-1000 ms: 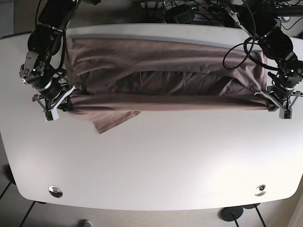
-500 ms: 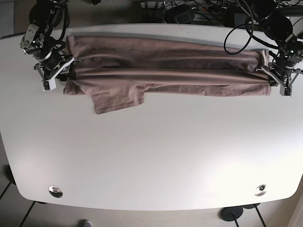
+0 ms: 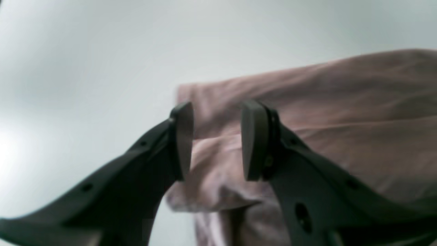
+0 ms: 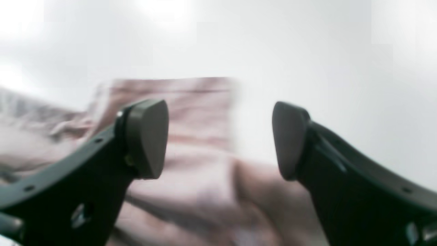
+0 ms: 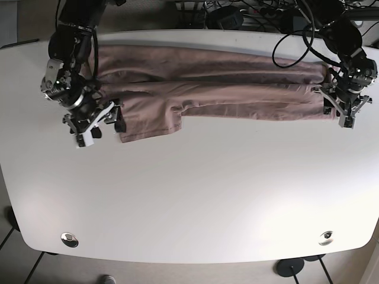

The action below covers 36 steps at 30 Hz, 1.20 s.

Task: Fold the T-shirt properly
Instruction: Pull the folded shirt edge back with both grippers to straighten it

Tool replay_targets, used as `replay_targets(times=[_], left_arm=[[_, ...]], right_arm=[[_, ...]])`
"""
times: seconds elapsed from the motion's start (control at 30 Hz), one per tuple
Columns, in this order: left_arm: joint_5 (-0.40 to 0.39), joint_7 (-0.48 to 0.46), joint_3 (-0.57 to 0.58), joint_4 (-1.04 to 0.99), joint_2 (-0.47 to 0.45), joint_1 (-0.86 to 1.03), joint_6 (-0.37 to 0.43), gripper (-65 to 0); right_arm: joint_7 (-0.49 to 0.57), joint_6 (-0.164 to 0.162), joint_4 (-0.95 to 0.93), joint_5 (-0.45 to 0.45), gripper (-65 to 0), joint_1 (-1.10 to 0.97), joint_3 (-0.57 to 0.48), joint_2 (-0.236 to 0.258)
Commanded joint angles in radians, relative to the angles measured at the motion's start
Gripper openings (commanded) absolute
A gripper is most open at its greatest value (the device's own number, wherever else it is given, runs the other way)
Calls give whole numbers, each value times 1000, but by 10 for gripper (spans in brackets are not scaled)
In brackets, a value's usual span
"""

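The mauve T-shirt (image 5: 225, 83) lies folded into a long strip along the far side of the white table (image 5: 189, 195). One sleeve flap (image 5: 148, 121) sticks out toward the front at its left end. My right gripper (image 5: 100, 131) is open and empty, beside the sleeve flap at the shirt's left end. In the right wrist view the gripper (image 4: 218, 140) hovers over the cloth edge (image 4: 191, 112), jaws wide apart. My left gripper (image 5: 336, 115) is at the shirt's right end. In the left wrist view the gripper (image 3: 215, 140) is open, with the cloth (image 3: 341, 112) under it.
Cables and equipment (image 5: 249, 12) crowd the far edge behind the table. Two round metal fittings sit near the front corners, one left (image 5: 69, 239) and one right (image 5: 325, 238). Bare tabletop spans everything in front of the shirt.
Both grippers have let go of the folded edge, which now lies flat on the shirt. My right gripper moved toward the front and opened wide; my left gripper shifted slightly.
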Motion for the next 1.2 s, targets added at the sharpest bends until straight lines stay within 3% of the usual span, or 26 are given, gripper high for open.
replay_targets(times=[0.03, 0.23, 0.3, 0.33, 0.4, 0.47, 0.53, 0.6, 0.63, 0.67, 0.73, 0.83, 0.9, 1.07, 1.2], left_arm=[[-1, -17, -5, 16, -13, 11, 7, -440], [-1, -20, -5, -41, 13, 27, 7, -440], [-1, -20, -5, -67, 12, 29, 7, -440], [-1, -20, -5, -73, 10, 30, 7, -440], [-1, -20, -6, -76, 9, 32, 7, -440], [-1, -57, -6, -76, 12, 32, 7, -440], [-1, -95, -6, -93, 15, 37, 7, -440], [-1, -101, -5, -125, 15, 38, 7, -440], [-1, -101, -5, -137, 15, 38, 7, -440], [-1, -101, -5, -144, 15, 38, 7, -440], [-1, -101, -5, -144, 15, 38, 7, -440], [-1, -101, -5, -145, 13, 38, 7, -440], [-1, -101, -5, -145, 10, 38, 7, -440], [-1, -103, -5, -145, 9, 37, 7, -440], [-1, -103, -5, -145, 10, 37, 7, -440]], right_arm=[[20, 3, -59, 15, -198, 48, -18, 12], [129, 1, -279, 14, -198, 109, -89, 15], [180, -2, -314, 14, -198, 109, -120, 38], [204, -12, -332, 14, -198, 109, -138, 43], [252, -66, -366, 14, -198, 105, -173, 47], [255, -77, -365, 14, -222, 99, -207, 44], [255, -80, -362, 14, -382, 89, -236, 41], [256, -81, -365, 14, -585, 94, -238, 40], [256, -83, -362, 14, -633, 94, -235, 40], [256, -83, -348, 20, -612, 94, -232, 40], [256, -83, -285, 23, -636, 88, -230, 40], [246, -83, -65, 24, -634, 10, -173, 38], [172, -83, 60, 24, -634, -36, -156, 32], [-4, -77, 314, 24, -634, -191, -6, -46], [-24, -75, 341, 24, -634, -302, 65, -80]])
